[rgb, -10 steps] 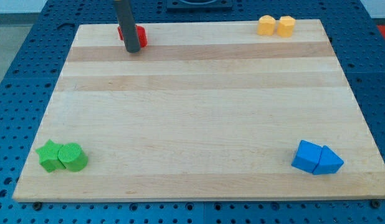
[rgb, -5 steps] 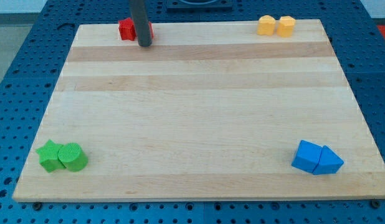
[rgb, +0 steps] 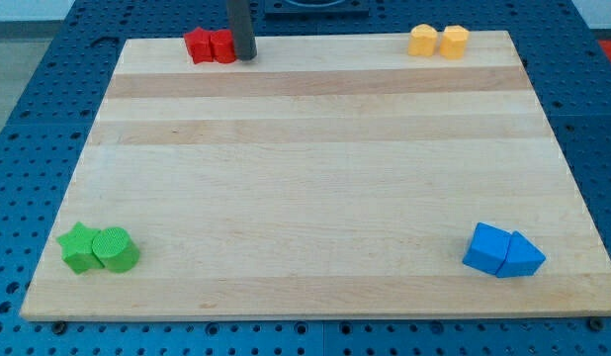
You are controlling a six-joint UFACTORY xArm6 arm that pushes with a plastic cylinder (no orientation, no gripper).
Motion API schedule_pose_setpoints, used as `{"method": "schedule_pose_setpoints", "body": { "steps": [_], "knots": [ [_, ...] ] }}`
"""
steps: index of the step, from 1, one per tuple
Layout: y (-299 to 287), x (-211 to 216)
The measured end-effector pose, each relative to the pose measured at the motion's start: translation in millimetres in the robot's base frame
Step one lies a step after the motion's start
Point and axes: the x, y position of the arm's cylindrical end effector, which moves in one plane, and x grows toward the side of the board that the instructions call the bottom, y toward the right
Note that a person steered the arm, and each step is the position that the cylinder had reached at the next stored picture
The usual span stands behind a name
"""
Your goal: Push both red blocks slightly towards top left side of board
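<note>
Over the last second the tip point(rgb: 245, 55) has slid rightward off the two red blocks point(rgb: 210, 45), now touching their right side at the board's point(rgb: 305, 178) top-left edge, poised to push them leftward.

Far left on the surface point(rgb: 305, 178), my tip point(rgb: 245, 56) sits just right of the two touching red blocks point(rgb: 211, 45); other pairs occupy the remaining corners
</note>
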Motion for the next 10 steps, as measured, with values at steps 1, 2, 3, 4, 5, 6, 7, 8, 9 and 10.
{"method": "schedule_pose_setpoints", "body": {
  "steps": [1,2,3,4,5,6,7,8,9,10],
  "knots": [
    [0,0],
    [-2,-1],
    [-2,-3],
    [-2,-9],
    [-3,-15],
    [-7,-17],
    [-3,-17],
    [4,-19],
    [1,-26],
    [-19,-28]
  ]
}}
